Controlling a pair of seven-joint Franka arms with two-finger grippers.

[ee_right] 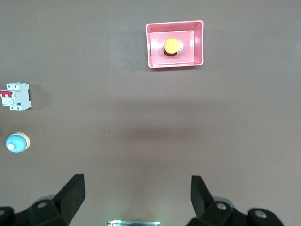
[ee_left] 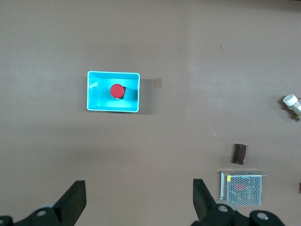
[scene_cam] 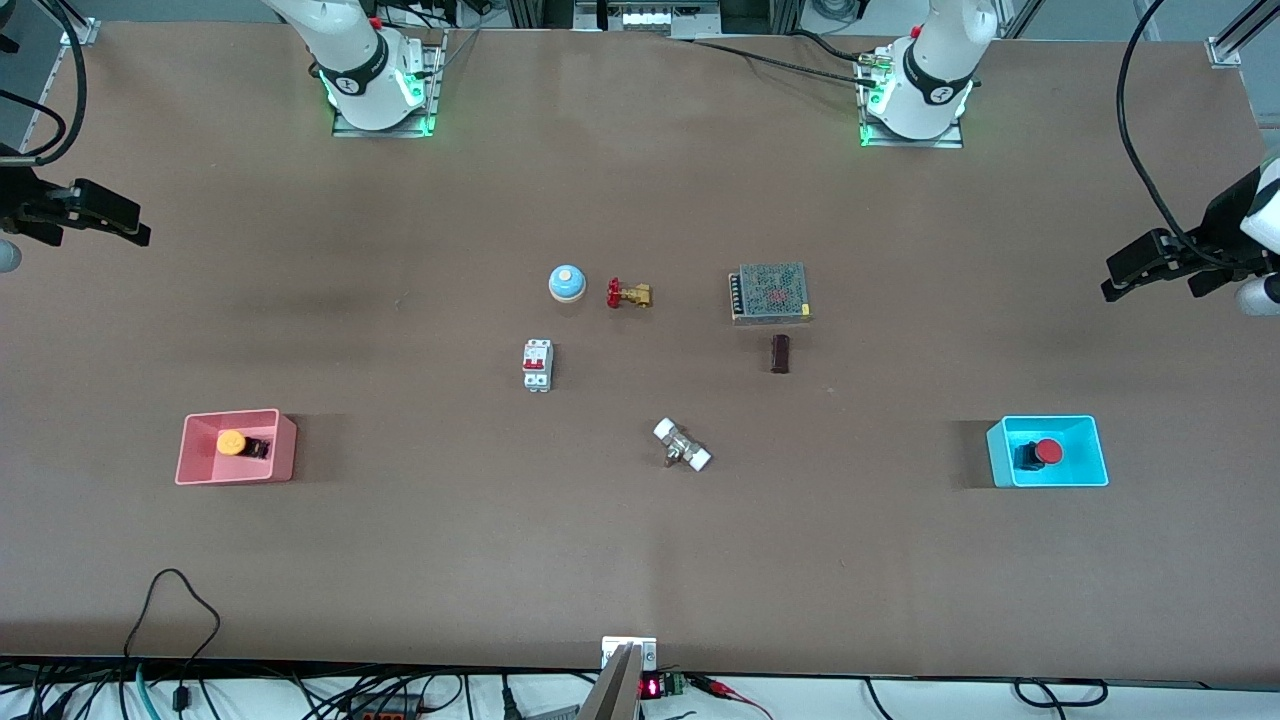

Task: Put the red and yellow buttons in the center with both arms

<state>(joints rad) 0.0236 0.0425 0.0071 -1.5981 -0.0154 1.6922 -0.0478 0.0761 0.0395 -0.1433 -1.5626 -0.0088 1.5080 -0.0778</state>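
The orange-yellow button (scene_cam: 232,443) lies in a pink tray (scene_cam: 190,452) toward the right arm's end of the table. The red button (scene_cam: 1047,452) lies in a cyan tray (scene_cam: 1096,452) toward the left arm's end. My right gripper (scene_cam: 130,228) hangs open and empty over the table's edge at its own end. In the right wrist view the gripper (ee_right: 136,195) is well apart from the yellow button (ee_right: 171,45). My left gripper (scene_cam: 1120,278) hangs open and empty over its own end. In the left wrist view the gripper (ee_left: 138,197) is well apart from the red button (ee_left: 117,91).
In the middle of the brown table (scene_cam: 420,560) lie a blue dome bell (scene_cam: 567,283), a brass valve with a red handle (scene_cam: 630,295), a meshed metal power supply (scene_cam: 769,292), a dark cylinder (scene_cam: 780,353), a white circuit breaker (scene_cam: 537,365) and a white-capped fitting (scene_cam: 682,445).
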